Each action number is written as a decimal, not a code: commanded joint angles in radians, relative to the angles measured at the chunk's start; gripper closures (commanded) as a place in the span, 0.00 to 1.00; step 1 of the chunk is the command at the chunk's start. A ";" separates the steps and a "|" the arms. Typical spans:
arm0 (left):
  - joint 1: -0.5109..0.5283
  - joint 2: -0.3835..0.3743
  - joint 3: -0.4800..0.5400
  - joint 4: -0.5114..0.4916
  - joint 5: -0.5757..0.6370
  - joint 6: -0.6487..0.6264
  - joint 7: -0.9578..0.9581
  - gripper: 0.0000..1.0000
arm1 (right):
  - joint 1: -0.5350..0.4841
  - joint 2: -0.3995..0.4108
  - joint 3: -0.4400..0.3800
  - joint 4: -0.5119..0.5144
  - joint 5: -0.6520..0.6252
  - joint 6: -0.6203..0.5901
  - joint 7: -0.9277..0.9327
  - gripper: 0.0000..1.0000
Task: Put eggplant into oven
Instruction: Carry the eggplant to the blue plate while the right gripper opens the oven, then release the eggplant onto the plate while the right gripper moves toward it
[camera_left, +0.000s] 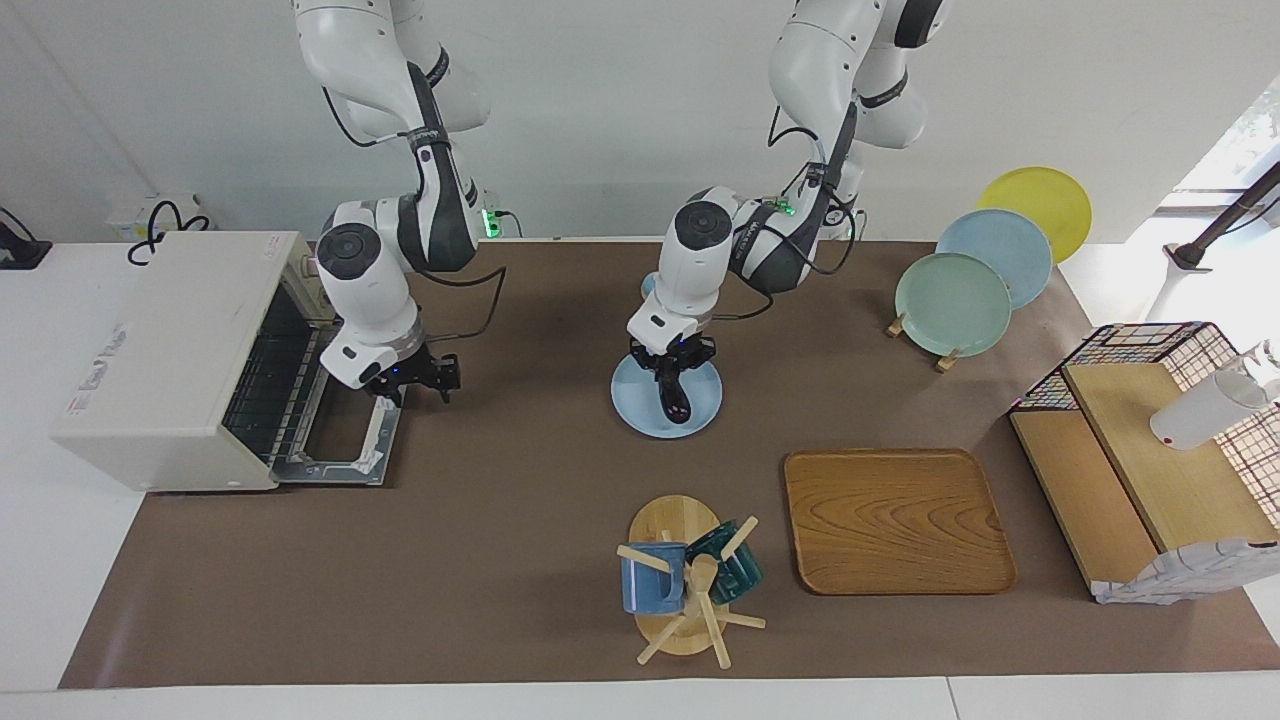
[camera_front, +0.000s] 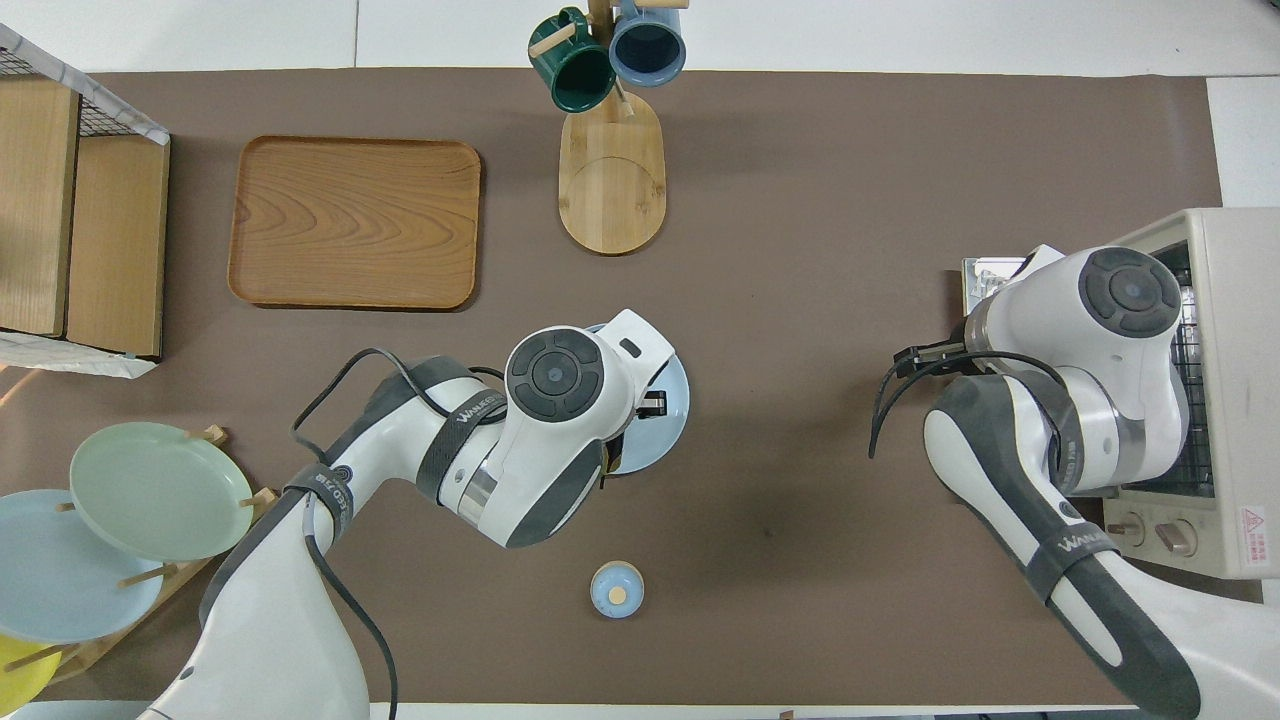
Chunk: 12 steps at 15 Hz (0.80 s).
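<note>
The left gripper (camera_left: 672, 368) is down over the light blue plate (camera_left: 705, 405) in the middle of the table (camera_left: 500, 520), its fingers closed around the stem end of the eggplant (camera_left: 677, 402). The eggplant lies flat in the fingers, dark and glossy, with its rounded end at or just above the plate; whether it touches the plate cannot be told. In the overhead view the left arm's wrist covers most of the plate (camera_front: 672, 420) and hides the eggplant.

The oven (camera_left: 160, 360) stands at the right arm's end of the table, its door (camera_left: 340, 450) dropped flat open and the wire rack (camera_left: 265, 375) showing inside. The right gripper (camera_left: 420, 378) hovers over the open door, just in front of the oven's mouth, its fingers spread apart and holding nothing.

Farther from the robots than the plate stand a wooden mug tree (camera_left: 680, 580) with a blue mug (camera_left: 652, 580) and a dark green mug (camera_left: 730, 570), and beside it a wooden tray (camera_left: 895, 520). A small blue lid-like disc (camera_front: 617, 589) lies nearer to the robots than the plate. Toward the left arm's end, a rack holds green (camera_left: 952, 304), blue (camera_left: 1005, 250) and yellow (camera_left: 1040, 200) plates.
</note>
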 joint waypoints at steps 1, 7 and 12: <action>-0.011 -0.006 0.018 -0.001 -0.014 0.016 0.004 1.00 | 0.024 -0.019 0.009 0.000 0.026 -0.034 -0.014 0.00; 0.061 -0.049 0.018 0.037 -0.015 -0.072 0.010 0.00 | 0.039 -0.025 0.013 0.005 0.028 -0.035 -0.016 0.00; 0.202 -0.116 0.018 0.140 -0.014 -0.291 0.134 0.00 | 0.127 -0.034 0.038 0.050 0.030 -0.043 -0.008 0.00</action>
